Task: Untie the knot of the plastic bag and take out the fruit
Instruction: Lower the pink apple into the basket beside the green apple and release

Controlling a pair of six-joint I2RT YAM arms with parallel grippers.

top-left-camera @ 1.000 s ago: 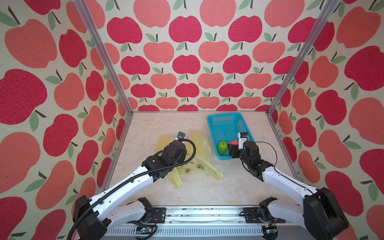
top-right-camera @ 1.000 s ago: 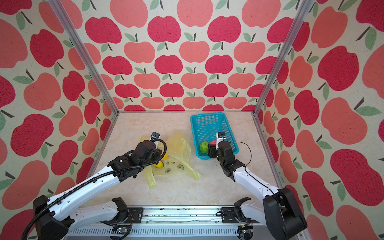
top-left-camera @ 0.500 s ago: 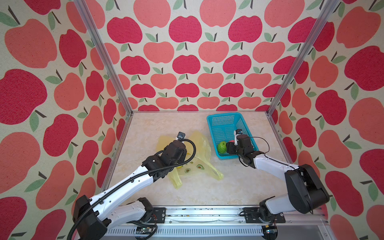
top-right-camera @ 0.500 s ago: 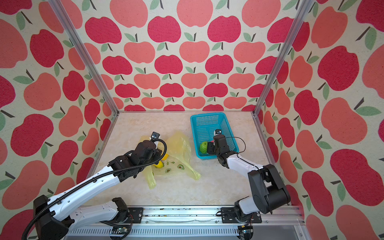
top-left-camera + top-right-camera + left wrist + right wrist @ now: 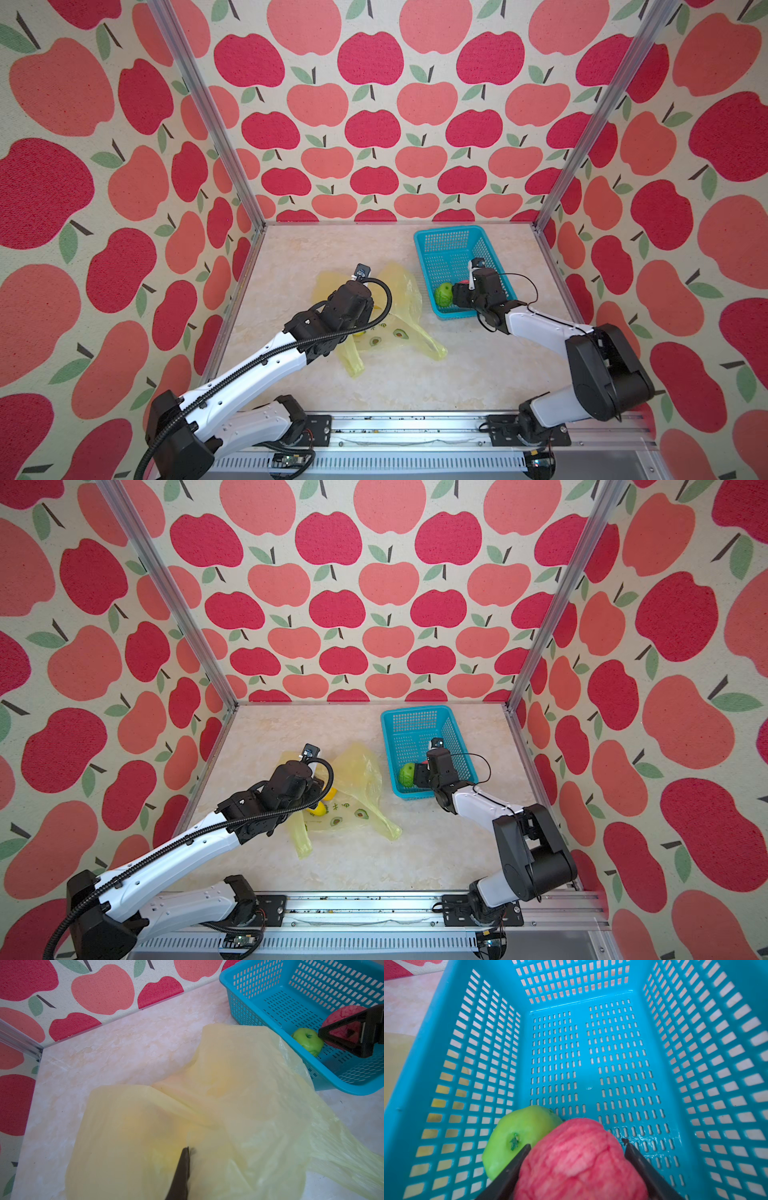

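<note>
The pale-yellow plastic bag (image 5: 399, 286) (image 5: 361, 771) lies crumpled on the table. Its handle strips trail loose toward the front, and no knot shows. My left gripper (image 5: 188, 1150) is shut and pinches the bag's film (image 5: 249, 1084); in both top views its own wrist hides it. A yellow fruit (image 5: 319, 809) shows inside the bag. My right gripper (image 5: 576, 1143) (image 5: 457, 291) is low inside the teal basket. Its jaws stand apart around a bumpy pink fruit (image 5: 579, 1163) (image 5: 340, 1016), which looks blurred between them. A green fruit (image 5: 519, 1134) (image 5: 444, 294) lies beside it.
The teal perforated basket (image 5: 449, 230) (image 5: 415, 710) (image 5: 446, 1043) stands at the back right, close to the bag's edge. Apple-print walls and metal corner posts (image 5: 582, 124) close in three sides. A rail (image 5: 415, 428) runs along the front edge.
My right gripper has gone from the basket's near edge down inside it with the pink fruit, its elbow swinging inward to the left, and its jaws have widened. The left arm has stayed still.
</note>
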